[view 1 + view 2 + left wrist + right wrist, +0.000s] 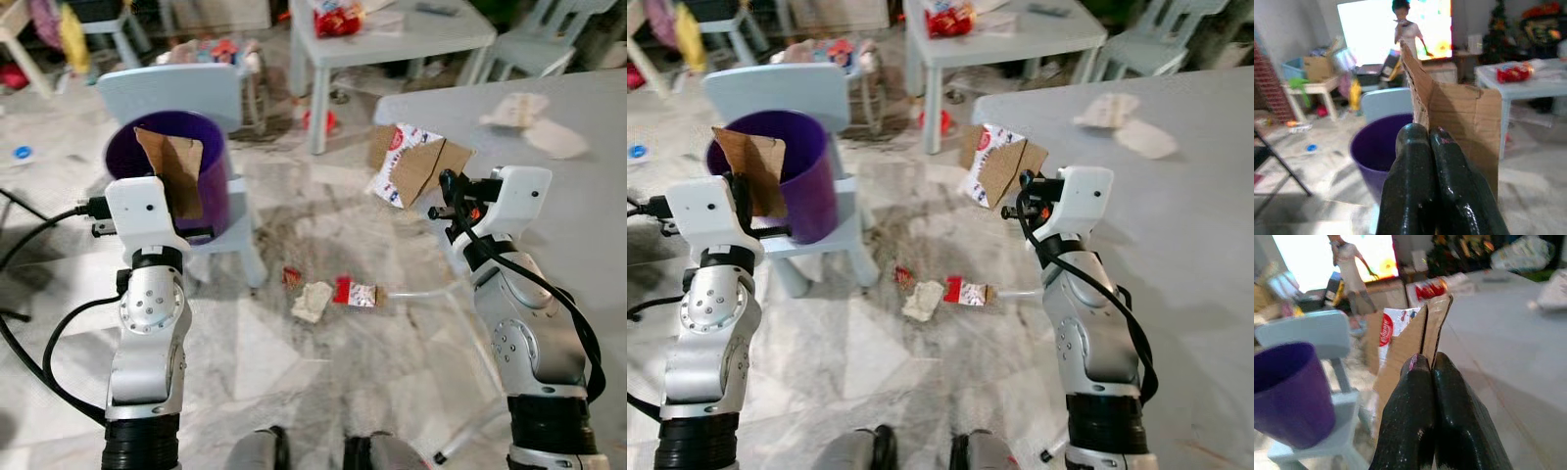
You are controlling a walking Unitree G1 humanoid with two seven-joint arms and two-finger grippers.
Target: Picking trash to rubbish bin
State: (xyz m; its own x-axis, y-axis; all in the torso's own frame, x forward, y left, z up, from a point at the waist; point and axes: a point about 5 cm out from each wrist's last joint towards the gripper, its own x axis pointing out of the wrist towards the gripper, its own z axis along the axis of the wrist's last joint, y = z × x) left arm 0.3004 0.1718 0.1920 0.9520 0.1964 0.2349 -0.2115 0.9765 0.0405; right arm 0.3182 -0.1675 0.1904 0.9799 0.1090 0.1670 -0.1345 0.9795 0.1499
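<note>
A purple bin stands on a pale blue child's chair. My left gripper is shut on a brown cardboard piece held at the bin's near rim. To the right, at the grey table's far left corner, my right gripper is shut on a flattened carton, brown inside with red and white print. On the floor between the arms lie a crumpled beige paper, a red and white wrapper and a small red scrap.
Crumpled papers lie far back on the grey table. A white table with a red packet stands behind. Toys and clutter sit behind the chair. A black cable loops at my left arm. A person stands in front of a bright screen.
</note>
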